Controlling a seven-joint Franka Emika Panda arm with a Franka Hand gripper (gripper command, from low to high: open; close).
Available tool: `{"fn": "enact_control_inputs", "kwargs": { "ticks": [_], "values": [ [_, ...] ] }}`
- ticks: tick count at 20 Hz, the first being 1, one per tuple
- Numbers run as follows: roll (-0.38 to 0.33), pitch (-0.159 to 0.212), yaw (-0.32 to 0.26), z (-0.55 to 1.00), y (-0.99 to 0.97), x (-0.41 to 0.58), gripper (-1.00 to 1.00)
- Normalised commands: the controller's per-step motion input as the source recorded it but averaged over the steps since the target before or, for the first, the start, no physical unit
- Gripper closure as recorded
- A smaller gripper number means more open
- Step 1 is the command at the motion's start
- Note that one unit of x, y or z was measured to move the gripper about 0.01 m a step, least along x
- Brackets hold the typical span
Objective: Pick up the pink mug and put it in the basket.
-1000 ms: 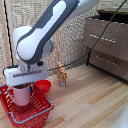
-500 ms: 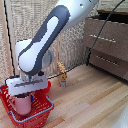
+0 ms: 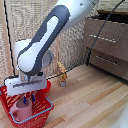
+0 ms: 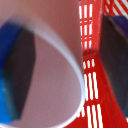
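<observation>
The pale-pink mug [image 3: 21, 111] sits upright inside the red lattice basket [image 3: 44, 109] at the exterior view's lower left. My gripper [image 3: 30, 98] hangs just above it, its blue-tipped fingers down inside the basket. In the wrist view the mug [image 4: 55, 75] fills most of the picture. One finger is inside its rim. The other finger [image 4: 118, 45] stands outside, with red basket lattice [image 4: 92, 85] showing between it and the mug wall. The gripper [image 4: 64, 65] looks open and is not pressing the mug.
A small red bowl-like thing [image 3: 47, 86] sits at the basket's far corner. A small yellow toy figure [image 3: 62, 78] stands on the wooden floor [image 3: 90, 107]. A brown dresser [image 3: 107, 42] stands at the exterior view's right.
My gripper has come down a little further into the basket with the mug. The mug now rests lower, and the fingers stand apart from its wall.
</observation>
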Motion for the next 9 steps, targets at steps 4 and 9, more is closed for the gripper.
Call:
{"fn": "enact_control_inputs", "kwargs": {
  "ticks": [4, 9],
  "values": [
    [-0.036, 0.069, -0.044, 0.62, 0.02, 0.204, -1.00],
    [-0.010, 0.022, -0.020, 0.77, -0.09, 0.195, -1.00]
  ]
}}
